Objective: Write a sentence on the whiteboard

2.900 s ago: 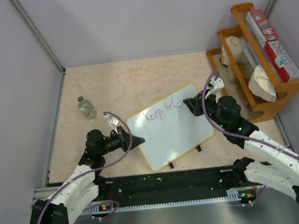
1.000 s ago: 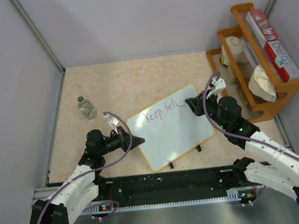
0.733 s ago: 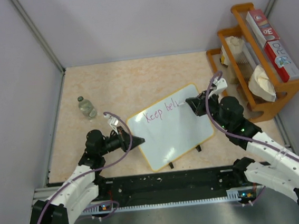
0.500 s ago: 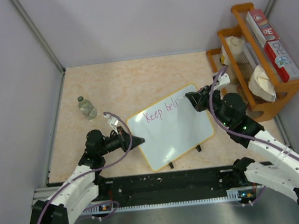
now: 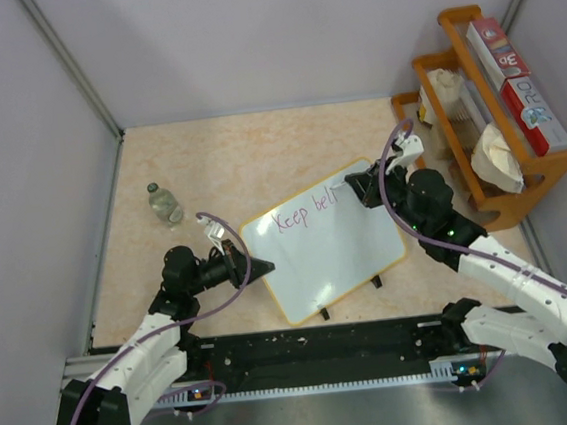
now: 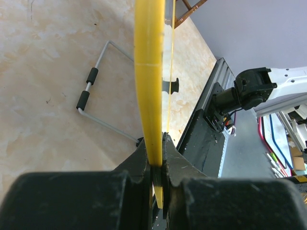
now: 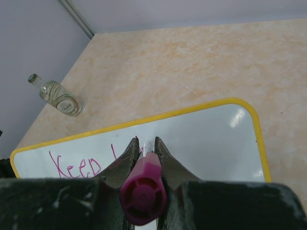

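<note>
Marker (image 7: pixel 144 191) tip sticks out past my right pincer (image 7: pixel 146 142), which grips it. Left pincer (image 6: pixel 154 143) pinches the whiteboard (image 5: pixel 338 257) rim. Purple sentence (image 5: pixel 302 214) reads "Keep beli".

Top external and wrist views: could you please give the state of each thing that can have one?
whiteboard: yellow rim clamped in the left claw.
sentence: unfinished, reads "Keep beli".
marker: gripped in the right claw, tip toward the whiteboard.
left claw: shut on the whiteboard's rim.
right claw: shut on the marker.
bottle: capped, apart from the whiteboard.
</note>
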Available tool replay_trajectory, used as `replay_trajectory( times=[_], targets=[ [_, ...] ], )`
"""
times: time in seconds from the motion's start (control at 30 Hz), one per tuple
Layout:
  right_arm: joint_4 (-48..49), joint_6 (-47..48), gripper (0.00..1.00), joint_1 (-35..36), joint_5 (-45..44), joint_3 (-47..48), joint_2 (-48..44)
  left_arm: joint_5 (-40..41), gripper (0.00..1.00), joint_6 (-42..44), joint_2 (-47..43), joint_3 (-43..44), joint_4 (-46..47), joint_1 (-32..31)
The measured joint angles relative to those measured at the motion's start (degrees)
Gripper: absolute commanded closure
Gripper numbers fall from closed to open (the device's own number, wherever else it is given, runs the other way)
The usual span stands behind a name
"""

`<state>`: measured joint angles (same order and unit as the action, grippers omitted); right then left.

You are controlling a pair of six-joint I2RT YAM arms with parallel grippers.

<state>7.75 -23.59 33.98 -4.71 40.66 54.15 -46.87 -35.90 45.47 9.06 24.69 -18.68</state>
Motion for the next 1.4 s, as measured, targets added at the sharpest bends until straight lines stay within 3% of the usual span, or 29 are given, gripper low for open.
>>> replay_trajectory(
  times=[0.57,1.4],
  targets=[
    [-0.28,0.09,1.00,0.00,-1.31,-0.20,-6.34,-0.07,1.00,0.07,-0.17,-0.02,0.02,0.00],
    [-3.08,0.85,1.00,-3.19,2.58,-3.56,-7.21,-0.04,1.00,0.07,-0.37,-0.17,0.02,0.00]
  ],
)
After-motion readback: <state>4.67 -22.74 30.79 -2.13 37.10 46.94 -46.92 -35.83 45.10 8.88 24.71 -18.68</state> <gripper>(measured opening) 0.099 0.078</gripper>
